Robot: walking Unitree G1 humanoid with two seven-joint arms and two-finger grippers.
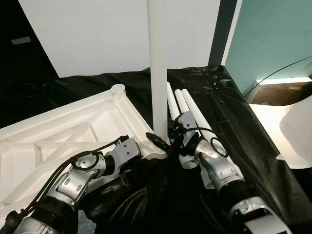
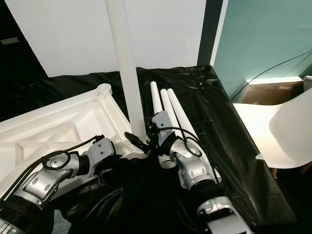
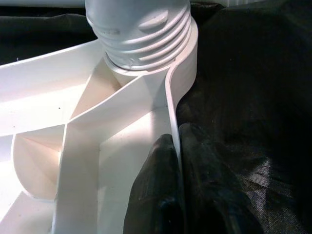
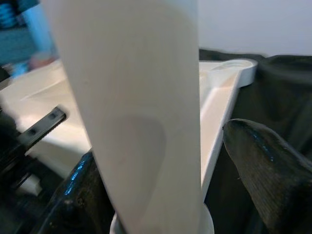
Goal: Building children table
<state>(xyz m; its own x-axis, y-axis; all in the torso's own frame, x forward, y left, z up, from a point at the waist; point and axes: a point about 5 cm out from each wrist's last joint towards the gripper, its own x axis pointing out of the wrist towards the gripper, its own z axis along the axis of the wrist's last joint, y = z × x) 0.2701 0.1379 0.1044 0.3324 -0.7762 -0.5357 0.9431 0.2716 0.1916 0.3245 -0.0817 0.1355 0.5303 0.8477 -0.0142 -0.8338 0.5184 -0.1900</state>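
The white tabletop [image 1: 63, 131] lies upside down on a black sheet. One white leg [image 1: 158, 73] stands upright in its near corner socket, and its threaded end [image 3: 141, 29] sits partly in the socket. My left gripper [image 1: 157, 140] is shut on the tabletop's rim [image 3: 171, 102] just beside that socket, with one finger on each side of the rim wall. Low on the leg [image 4: 141, 97], my right gripper [image 4: 161, 146] is open around it; one finger [image 4: 263, 170] stands clear of the leg. Three more legs [image 1: 187, 107] lie side by side behind my right arm.
The black sheet [image 1: 243, 122] covers the work surface and drops off at the right. A white chair [image 2: 278, 131] stands close on the right, with a cardboard box [image 1: 278, 95] and a cable behind it. A white panel [image 1: 97, 34] rises at the back.
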